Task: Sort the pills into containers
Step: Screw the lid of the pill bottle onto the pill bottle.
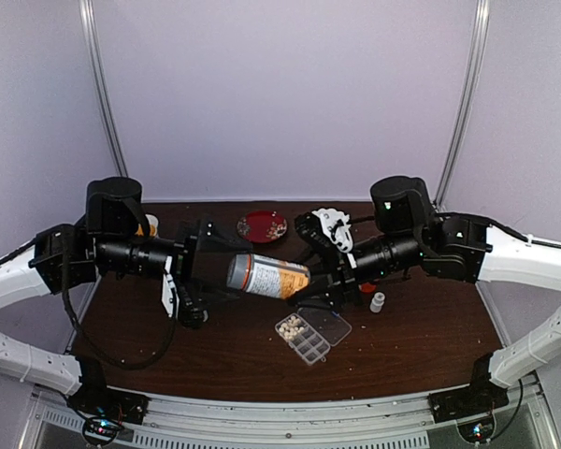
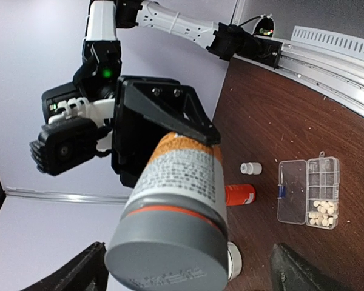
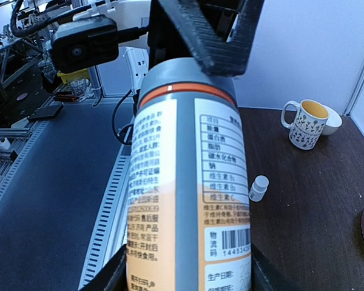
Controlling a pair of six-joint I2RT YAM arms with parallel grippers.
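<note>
A large bottle (image 1: 266, 277) with a grey cap and an orange and white label hangs level above the table between both arms. My right gripper (image 3: 185, 276) is shut on its body, a finger against each side. My left gripper (image 2: 194, 273) stands open around the grey cap (image 2: 170, 254), with a gap on each side. Below, the containers are cells of a clear pill box (image 1: 310, 348) with its lid (image 1: 329, 325) folded open. Whitish pills (image 1: 291, 326) fill its end cells and show in the left wrist view as pills (image 2: 323, 211) inside the box (image 2: 318, 176).
A small white bottle (image 1: 378, 301) and an orange bottle (image 2: 239, 194) lie right of the box. A dark red plate (image 1: 262, 225) sits at the back. A patterned mug (image 3: 306, 123) and white bowl (image 3: 332, 121) stand at the far left corner.
</note>
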